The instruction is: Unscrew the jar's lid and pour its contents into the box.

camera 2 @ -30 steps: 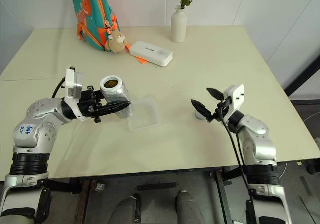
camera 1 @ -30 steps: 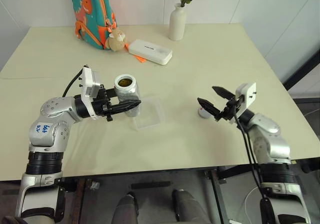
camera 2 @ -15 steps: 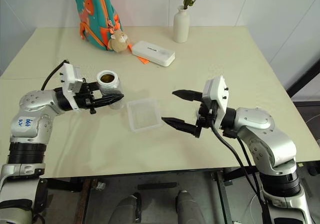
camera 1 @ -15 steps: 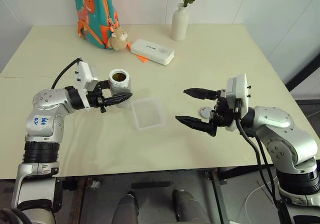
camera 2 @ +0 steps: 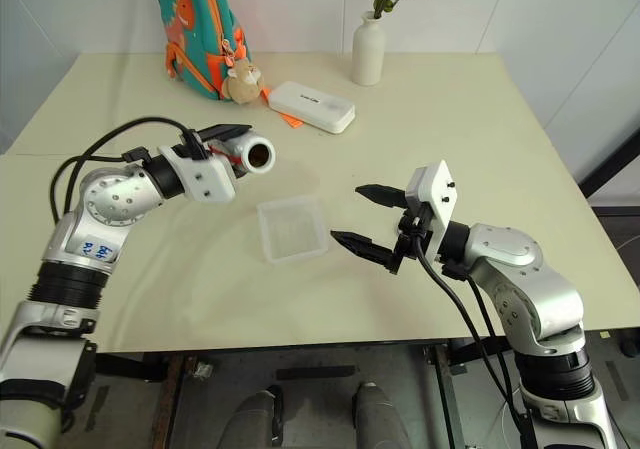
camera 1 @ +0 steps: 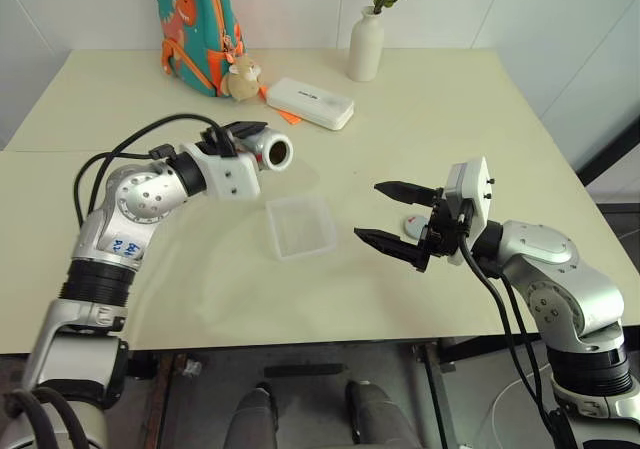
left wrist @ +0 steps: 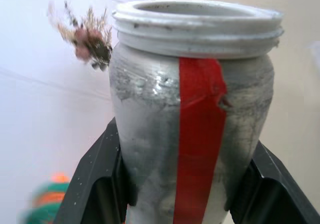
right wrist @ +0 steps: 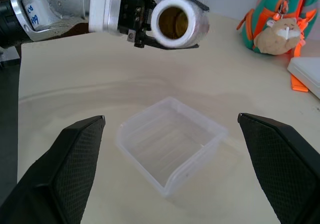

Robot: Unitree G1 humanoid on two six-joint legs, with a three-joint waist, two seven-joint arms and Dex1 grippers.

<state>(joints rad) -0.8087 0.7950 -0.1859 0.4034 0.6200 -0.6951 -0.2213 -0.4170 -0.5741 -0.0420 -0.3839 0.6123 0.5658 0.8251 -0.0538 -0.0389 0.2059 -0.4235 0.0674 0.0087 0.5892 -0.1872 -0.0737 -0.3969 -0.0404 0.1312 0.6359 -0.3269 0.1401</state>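
— Two grippers are seen over the pale table (camera 1: 480,99). What is held by the left gripper (camera 1: 243,141)?

— The jar (camera 1: 272,151) is pinched between its black fingers (left wrist: 92,184), one on each side of the body. It is held tipped onto its side above the table, with its open mouth turned toward the right arm, and it hangs just beyond the far left corner of the box (camera 1: 301,226), apart from it.

— Can any writing be read on the jar?

— None can be made out. A red strip running down the pale, cloudy body is shown in the left wrist view, and no letters can be told on it. Blue handwritten marks are seen on a white sticker (camera 1: 120,250) on the left arm, but they cannot be read with certainty. Small dark print is borne by the white flat case (camera 1: 310,102) at the back of the table, too small to be read.

— And the right gripper (camera 1: 390,216)?

— Its fingers are spread wide and nothing is held. It is pointed level toward the box, which lies empty on the table between the two arms. The lid (camera 1: 413,227) lies flat on the table just behind that gripper.

— The contents?

— Something brownish is glimpsed inside the jar's mouth in the right wrist view, but no piece can be told.
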